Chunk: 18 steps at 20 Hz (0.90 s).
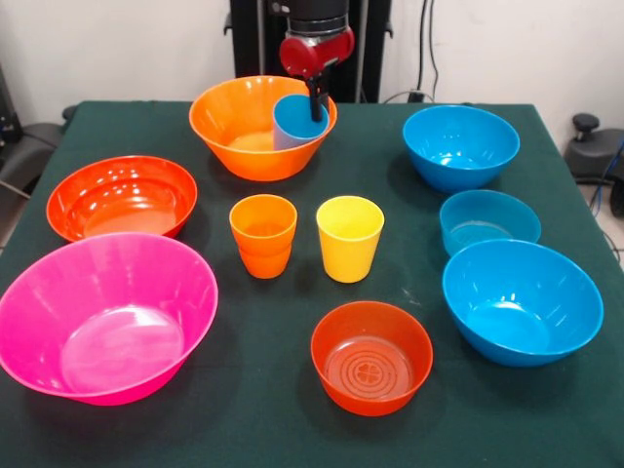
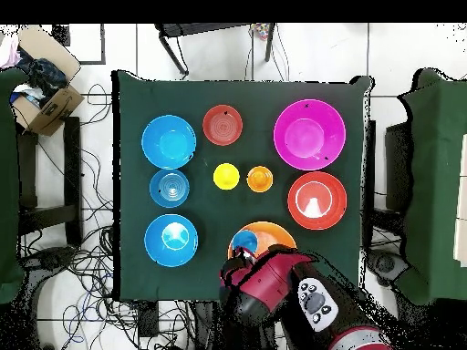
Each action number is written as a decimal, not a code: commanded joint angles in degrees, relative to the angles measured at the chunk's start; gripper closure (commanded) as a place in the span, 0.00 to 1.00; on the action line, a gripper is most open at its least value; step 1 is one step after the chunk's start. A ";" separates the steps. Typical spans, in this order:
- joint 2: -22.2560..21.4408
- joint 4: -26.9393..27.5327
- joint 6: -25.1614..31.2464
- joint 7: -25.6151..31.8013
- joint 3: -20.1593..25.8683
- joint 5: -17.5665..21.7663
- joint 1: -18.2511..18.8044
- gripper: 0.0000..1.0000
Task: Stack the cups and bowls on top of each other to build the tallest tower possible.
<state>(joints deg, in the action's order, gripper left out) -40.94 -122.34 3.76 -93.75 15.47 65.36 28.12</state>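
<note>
Gripper | jaws closed on the blue cup's rim | cup sits tilted inside the big orange bowl, against its wall on the blue-bowl side, long axis leaning, directly beneath jaws | likely next: release, retract straight up | remaining cups and bowls loose on tabletop.

a lab: floor cables, robot pedestal, green-clothed table.

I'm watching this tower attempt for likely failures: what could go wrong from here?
1. The blue cup sits off-centre in the big orange bowl, against its wall, apparently tilted; it may tip once released.
2. The gripper reaches into the cup's mouth; pulling away could drag it.
3. A leaning cup would make a poor seat for the orange cup or yellow cup.
</note>
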 commanded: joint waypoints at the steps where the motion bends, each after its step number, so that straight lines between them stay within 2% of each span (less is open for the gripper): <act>1: -1.47 1.98 -3.64 -6.41 3.64 -2.42 -2.21 1.00; 9: -2.08 2.39 -6.78 -7.99 2.38 -4.30 -3.99 1.00; 18: -1.68 3.24 -11.22 -8.83 -1.33 -6.53 -6.64 1.00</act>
<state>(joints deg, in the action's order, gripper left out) -43.86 -122.37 -2.02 -93.80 14.02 61.76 23.96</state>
